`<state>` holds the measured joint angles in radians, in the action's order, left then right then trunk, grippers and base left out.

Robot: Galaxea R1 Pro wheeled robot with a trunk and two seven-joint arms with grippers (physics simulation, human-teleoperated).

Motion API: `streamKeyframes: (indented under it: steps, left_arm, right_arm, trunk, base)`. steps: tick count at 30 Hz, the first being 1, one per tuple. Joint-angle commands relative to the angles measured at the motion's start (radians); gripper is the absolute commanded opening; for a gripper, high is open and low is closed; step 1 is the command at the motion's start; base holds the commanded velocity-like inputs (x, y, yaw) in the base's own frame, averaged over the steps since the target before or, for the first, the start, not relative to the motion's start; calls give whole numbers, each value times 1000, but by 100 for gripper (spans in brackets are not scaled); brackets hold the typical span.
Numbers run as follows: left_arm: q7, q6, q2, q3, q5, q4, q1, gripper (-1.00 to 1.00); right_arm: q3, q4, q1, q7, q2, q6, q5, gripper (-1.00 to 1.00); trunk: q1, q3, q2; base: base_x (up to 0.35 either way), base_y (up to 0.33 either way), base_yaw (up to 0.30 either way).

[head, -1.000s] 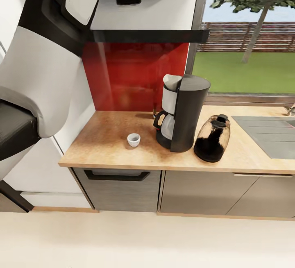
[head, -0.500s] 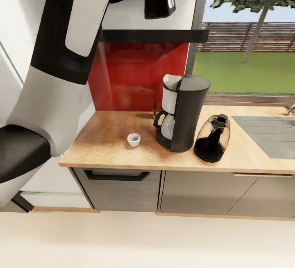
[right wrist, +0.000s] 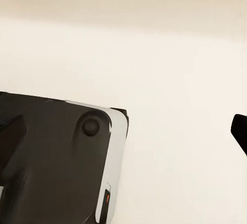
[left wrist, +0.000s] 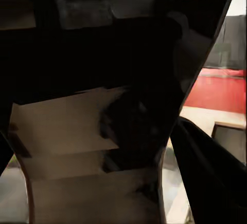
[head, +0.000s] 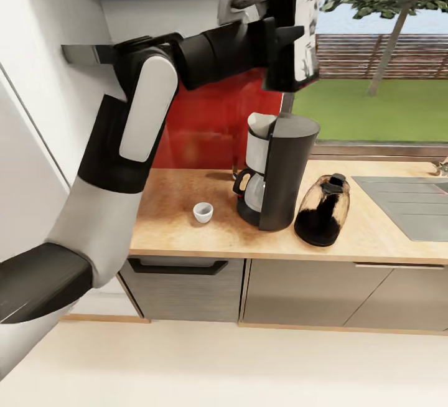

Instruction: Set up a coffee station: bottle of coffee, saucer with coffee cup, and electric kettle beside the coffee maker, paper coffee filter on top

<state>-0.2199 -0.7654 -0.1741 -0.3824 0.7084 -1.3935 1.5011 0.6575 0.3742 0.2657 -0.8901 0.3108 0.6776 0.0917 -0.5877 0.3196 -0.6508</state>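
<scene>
My left gripper [head: 281, 33] is shut on the bottle of coffee [head: 306, 24], a dark jar with a golden lid and a black-and-white label. It holds the jar in the air above the coffee maker [head: 281, 170]. In the left wrist view the dark jar [left wrist: 118, 111] sits right against the camera. The coffee maker stands on the kitchen countertop [head: 168, 233]. The white coffee cup [head: 203, 211] sits to its left and the electric kettle [head: 322, 209] to its right. A piece of the kitchen shelf [head: 84, 53] shows behind my arm. The saucer is out of view, and the paper coffee filter is on top of the coffee maker.
A grey sink [head: 407, 205] is set into the worktop at the right. A red backsplash [head: 205, 127] and a window run behind the counter. Grey cabinet fronts [head: 298, 292] lie below. The right wrist view looks down on the pale floor [right wrist: 170, 54] and my dark base [right wrist: 51, 162].
My left arm has swung down and to the right, away from the shelf, bringing the jar out above the coffee maker. The things on the counter have not moved.
</scene>
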Motion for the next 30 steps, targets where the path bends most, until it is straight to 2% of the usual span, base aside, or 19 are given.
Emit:
streamKeyframes:
  steps: [1,9,11,14,15,16,17,18,19,20,21,22,27,29,30]
  left_arm:
    - [-42,-13,0,2,-6,-5,-12,-100]
    - [-228,-38,0,2,-7,-18,-96,-100]
    - [-284,-39,15,2,-7,-33,-130,-100]
    - [-392,-39,100,1,-7,-71,-196,-100]
    - [-412,-38,116,1,-7,-76,-205,-100]
    - [-456,-38,150,1,-7,-83,-221,-100]
    - [-480,-38,167,1,-7,-85,-228,-100]
    - [-555,-36,218,1,-8,-90,-247,-100]
    - [-577,-36,236,1,-8,-91,-254,-100]
    - [-616,-35,270,0,-8,-92,-267,-100]
    - [-633,-35,287,0,-8,-92,-274,-100]
    - [-670,-33,332,0,-9,-94,-294,-100]
    - [-737,-30,417,-1,-10,-106,-344,-100]
    - [-755,-29,469,-1,-10,-125,-372,-100]
    - [-757,-27,482,-1,-10,-128,-378,-100]
  right_arm:
    - [8,2,0,-4,-1,3,10,100]
    - [8,2,0,-4,-1,3,10,100]
    - [9,2,0,-4,-1,3,10,100]
    - [9,2,0,-4,-1,3,10,100]
    - [10,2,0,-4,-1,3,10,100]
    - [10,2,0,-4,-1,3,10,100]
    - [11,2,0,-4,0,4,10,100]
    - [13,1,0,-3,-1,4,10,100]
    - [14,1,0,-3,0,5,10,100]
    - [14,0,0,-3,-1,5,10,100]
    - [15,0,0,-3,-1,5,10,100]
    - [17,-2,0,-3,0,4,10,100]
    - [17,-4,0,3,0,4,10,100]
    - [13,-4,0,22,0,4,10,100]
    - [12,-4,0,28,0,4,10,100]
  trunk:
    - [0,1,-1]
    - [0,1,-1]
    - [0,1,-1]
    - [0,1,-1]
    - [0,1,-1]
    - [0,1,-1]
    - [0,1,-1]
    - [0,1,-1]
    - [0,1,-1]
    - [0,1,-1]
    - [0,1,-1]
    - [0,1,-1]
    - [0,1,-1]
    - [0,1,-1]
    - [0,1,-1]
  base:
    - [0,0,0]
    - [0,0,0]
    - [0,0,0]
    - [0,0,0]
    - [0,0,0]
    - [0,0,0]
    - [0,0,0]
    - [0,0,0]
    - [0,0,0]
    - [0,0,0]
    - [0,0,0]
    - [0,0,0]
    - [0,0,0]
    - [0,0,0]
    - [0,0,0]
